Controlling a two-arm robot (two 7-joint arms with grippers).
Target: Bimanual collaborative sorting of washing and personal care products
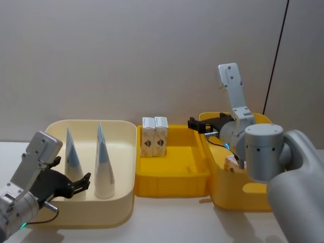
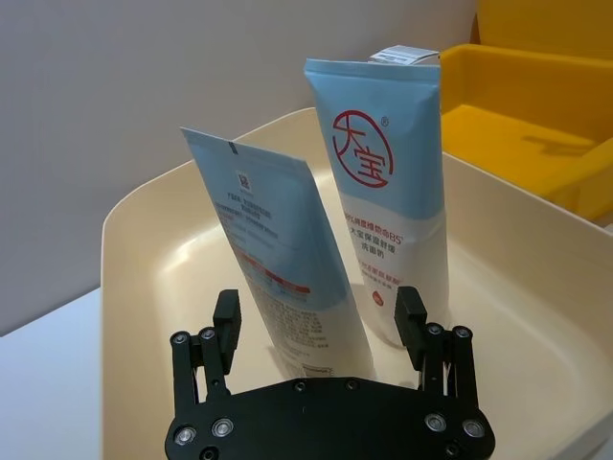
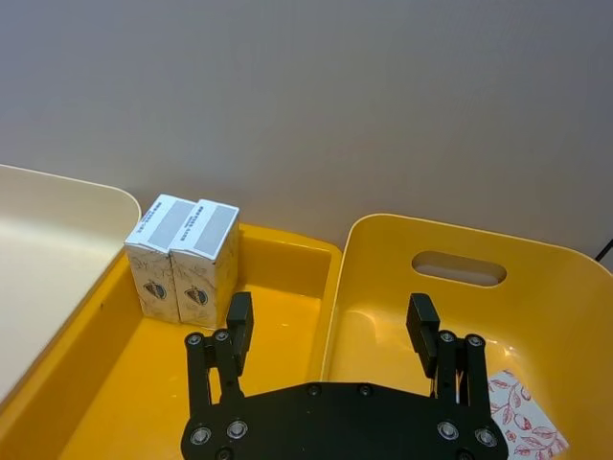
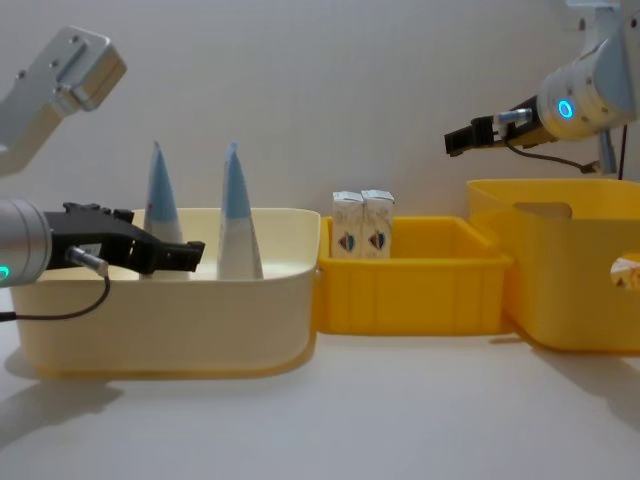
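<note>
Presently the left tool (image 2: 318, 309) gapes empty near the left tube (image 2: 278, 259) in the cream bin (image 2: 134, 240); the right tool (image 3: 330, 311), equally spread, hovers empty above the right yellow bin (image 3: 536, 259).

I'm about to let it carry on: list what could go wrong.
The nearer tube and the other tube stand upright, unsupported; the open left gripper, close by, could tip one against the other.
The open right gripper hovers about over where the yellow tray meets the taller yellow bin; lowered straight, it might strike their walls.
</note>
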